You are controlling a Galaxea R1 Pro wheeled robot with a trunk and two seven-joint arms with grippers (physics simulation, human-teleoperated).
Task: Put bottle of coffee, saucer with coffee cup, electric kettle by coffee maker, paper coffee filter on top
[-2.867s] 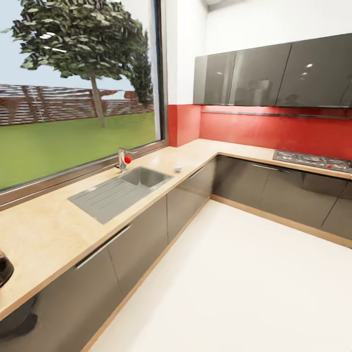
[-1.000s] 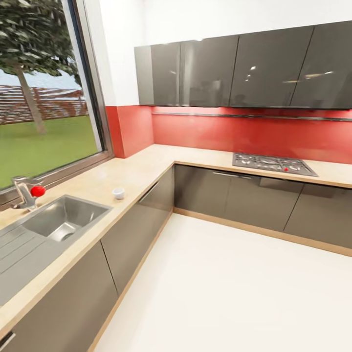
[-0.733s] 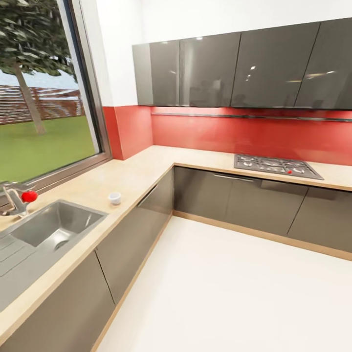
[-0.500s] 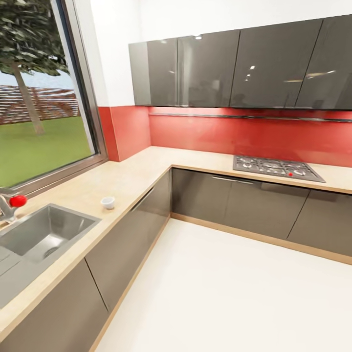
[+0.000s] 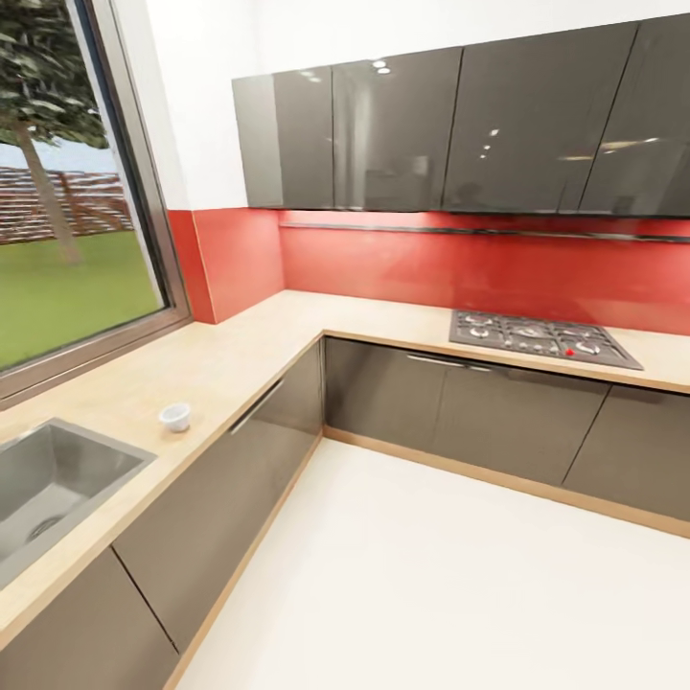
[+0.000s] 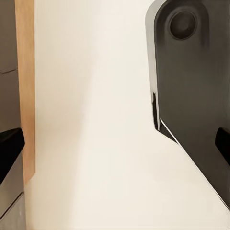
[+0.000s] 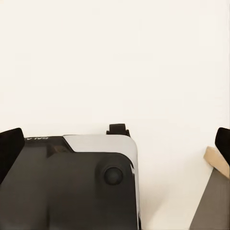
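Note:
A small white coffee cup point(image 5: 174, 417) stands upright on the light wooden countertop point(image 5: 240, 350), between the sink and the corner. In the left wrist view my left gripper point(image 6: 115, 148) hangs open over the white floor, with dark fingertips point(image 6: 9, 152) at the two edges and nothing between them. My right gripper point(image 7: 115, 141) is also open and empty, its fingertips point(image 7: 9, 143) wide apart above the floor and the robot's dark base point(image 7: 67, 187).
A steel sink point(image 5: 48, 479) is set into the counter at the left under a large window point(image 5: 67, 192). A gas hob point(image 5: 541, 337) lies on the back counter below grey wall cabinets point(image 5: 431, 129). White floor point(image 5: 450, 575) spreads before the grey base cabinets.
The head view has swung right and moved along the counter, so the sink and cup slid left and down. The red-knobbed tap and a dark object at the left edge left the picture.

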